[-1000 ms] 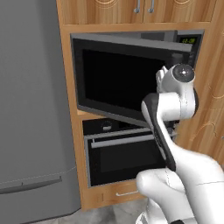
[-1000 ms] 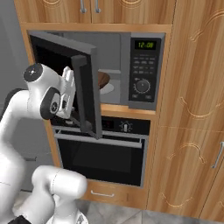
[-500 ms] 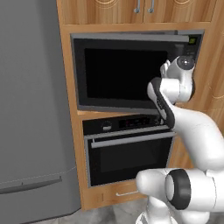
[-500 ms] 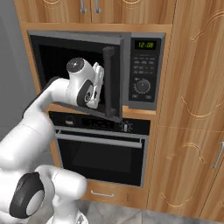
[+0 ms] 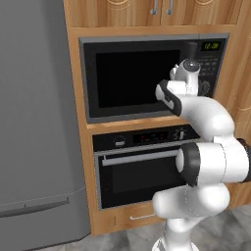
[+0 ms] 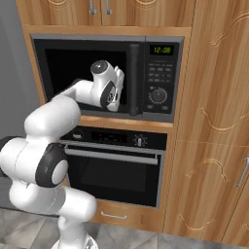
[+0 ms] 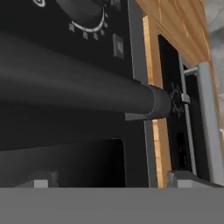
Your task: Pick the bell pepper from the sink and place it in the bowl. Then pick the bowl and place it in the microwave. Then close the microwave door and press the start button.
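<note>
microwave (image 6: 104, 73) above the oven (image 6: 114, 165), button panel (image 6: 159, 80) right of the microwave door (image 5: 135, 78), claw (image 6: 115, 92) before the door's handle (image 6: 133, 80), fridge (image 5: 34, 122) at left

A home kitchen: a built-in microwave (image 6: 104, 73) above an oven (image 6: 114, 165), wooden cabinets (image 6: 214, 121), grey fridge (image 5: 37, 122).

Black microwave (image 6: 104, 73), green display (image 6: 161, 49)

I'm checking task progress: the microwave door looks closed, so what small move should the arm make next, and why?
Probably shift the open gripper right to the button panel: the microwave door sits flush, the gripper hovers beside its handle, and start remains unpressed.
</note>
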{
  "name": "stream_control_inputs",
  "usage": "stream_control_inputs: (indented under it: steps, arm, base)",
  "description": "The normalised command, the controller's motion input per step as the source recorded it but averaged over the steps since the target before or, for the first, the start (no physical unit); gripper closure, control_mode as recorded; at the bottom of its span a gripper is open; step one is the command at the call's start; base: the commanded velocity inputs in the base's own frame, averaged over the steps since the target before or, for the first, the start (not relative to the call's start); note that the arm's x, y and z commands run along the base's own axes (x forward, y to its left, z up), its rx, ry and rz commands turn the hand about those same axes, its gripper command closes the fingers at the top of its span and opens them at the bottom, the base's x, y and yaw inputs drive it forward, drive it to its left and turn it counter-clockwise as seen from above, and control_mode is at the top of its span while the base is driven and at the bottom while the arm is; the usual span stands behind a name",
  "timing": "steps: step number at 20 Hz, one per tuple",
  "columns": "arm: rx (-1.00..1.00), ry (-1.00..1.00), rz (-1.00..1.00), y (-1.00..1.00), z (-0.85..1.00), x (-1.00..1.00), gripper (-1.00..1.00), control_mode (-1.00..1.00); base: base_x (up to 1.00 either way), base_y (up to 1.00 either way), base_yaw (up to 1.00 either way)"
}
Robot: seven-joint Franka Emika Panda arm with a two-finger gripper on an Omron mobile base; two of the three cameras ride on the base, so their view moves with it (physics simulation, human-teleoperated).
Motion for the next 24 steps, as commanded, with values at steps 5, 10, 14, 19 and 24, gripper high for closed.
stream_control_inputs:
  steps: [5, 10, 14, 19, 24]
  arm:
    - [0.00, 0.00, 0.01, 0.00, -0.11, 1.00, -1.00, -1.00]
    - [-0.01, -0.06, 0.06, 0.00, -0.02, 0.23, -1.00, -1.00]
    - [0.08, -0.19, 0.12, -0.14, 0.33, -0.97, -1.00, -1.00]
    - [0.06, -0.09, 0.07, -0.27, 0.21, -1.00, -1.00, -1.00]
    - [0.12, 0.00, 0.04, -0.67, -0.19, -0.84, -1.00, -1.00]
  base:
    - [0.00, 0.00, 0.00]
    - [0.00, 0.00, 0.00]
    - [0.00, 0.00, 0.00]
    - [0.00, 0.00, 0.00]
    - [0.00, 0.00, 0.00]
